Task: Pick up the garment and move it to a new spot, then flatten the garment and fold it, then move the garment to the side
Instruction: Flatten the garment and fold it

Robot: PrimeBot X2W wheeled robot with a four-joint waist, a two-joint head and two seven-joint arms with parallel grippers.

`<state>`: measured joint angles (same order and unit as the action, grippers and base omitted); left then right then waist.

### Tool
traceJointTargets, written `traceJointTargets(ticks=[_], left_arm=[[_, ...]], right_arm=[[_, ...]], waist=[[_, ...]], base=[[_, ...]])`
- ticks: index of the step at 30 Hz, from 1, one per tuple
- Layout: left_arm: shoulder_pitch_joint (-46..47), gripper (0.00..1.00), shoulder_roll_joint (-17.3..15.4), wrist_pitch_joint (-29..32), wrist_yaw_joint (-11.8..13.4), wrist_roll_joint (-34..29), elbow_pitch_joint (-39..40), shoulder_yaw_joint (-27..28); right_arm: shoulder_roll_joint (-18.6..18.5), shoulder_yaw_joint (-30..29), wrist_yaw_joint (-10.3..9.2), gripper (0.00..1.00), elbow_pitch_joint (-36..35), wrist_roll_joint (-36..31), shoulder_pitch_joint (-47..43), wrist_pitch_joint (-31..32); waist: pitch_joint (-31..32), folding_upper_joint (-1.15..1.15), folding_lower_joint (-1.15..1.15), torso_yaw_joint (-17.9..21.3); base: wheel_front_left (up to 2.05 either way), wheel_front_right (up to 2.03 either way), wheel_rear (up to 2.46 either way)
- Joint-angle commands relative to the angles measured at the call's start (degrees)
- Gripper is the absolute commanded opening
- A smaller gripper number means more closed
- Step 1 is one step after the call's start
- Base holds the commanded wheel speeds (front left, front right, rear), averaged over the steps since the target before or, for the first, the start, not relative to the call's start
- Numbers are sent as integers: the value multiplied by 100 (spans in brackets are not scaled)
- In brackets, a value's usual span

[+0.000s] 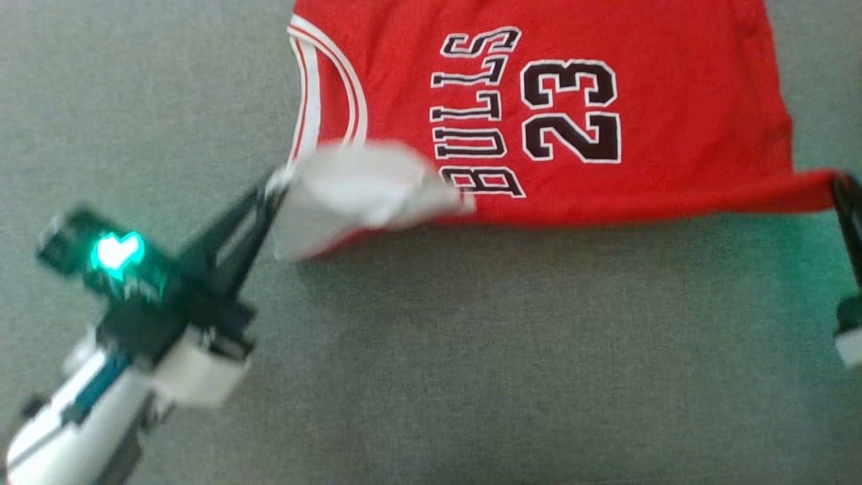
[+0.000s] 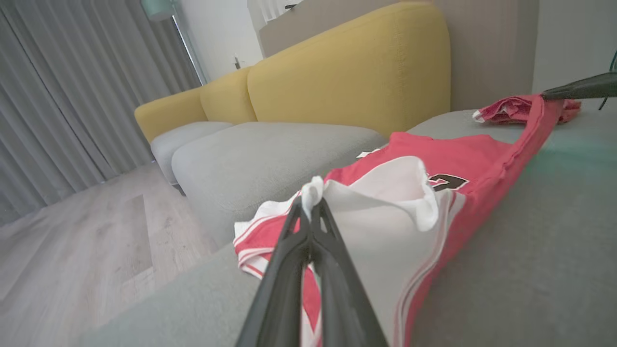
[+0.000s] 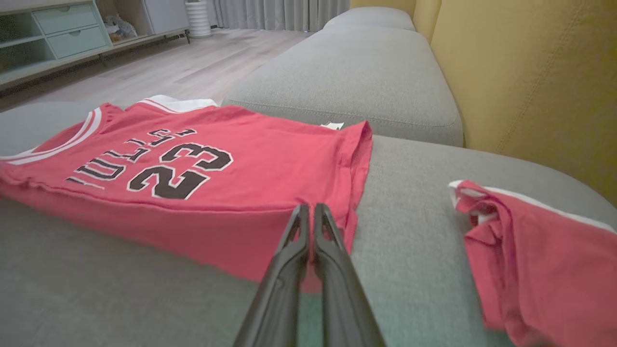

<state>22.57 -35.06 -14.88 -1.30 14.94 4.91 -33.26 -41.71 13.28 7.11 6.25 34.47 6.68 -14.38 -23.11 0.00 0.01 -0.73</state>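
Garment (image 1: 673,101) cropped at top; left gripper (image 1: 273,185) blurred, seemingly pinching.

Head view's edges are cropping the Bulls jersey (image 1: 673,121) and right gripper (image 1: 842,188); the jersey's lifted white corner is showing blurred.

Jersey (image 1: 673,101) is seen red, with black lettering outlined white and red-white striped trim; its inside, at the left gripper (image 2: 308,201), is white. Fingers (image 2: 284,270) are black. Seat (image 1: 471,350) is grey, backrest (image 2: 347,72) yellow. Right of the right gripper (image 3: 310,208) a red cloth (image 3: 540,255) is edged white.
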Motion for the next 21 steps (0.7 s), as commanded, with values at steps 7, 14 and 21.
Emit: traceJointTargets(ticks=[7, 14, 21], left_arm=[[1545, 0, 20, -12, -335, -511, -595, 209], [2562, 0, 177, -12, -486, -757, -1226, 123], [2802, 100, 446, -12, -513, -749, -1596, 130]], right_arm=[[-300, 482, 37, 0, 428, 159, 1022, -62], [-330, 840, 37, 0, 839, 177, 1846, -62], [-46, 899, 37, 100, 1272, 196, 2255, -62]], waist=[[-484, 0, -1, 35], [-760, 0, -1, 40], [-877, 0, -1, 54]], base=[[0, 0, 0], [0, 0, 0], [0, 0, 0]])
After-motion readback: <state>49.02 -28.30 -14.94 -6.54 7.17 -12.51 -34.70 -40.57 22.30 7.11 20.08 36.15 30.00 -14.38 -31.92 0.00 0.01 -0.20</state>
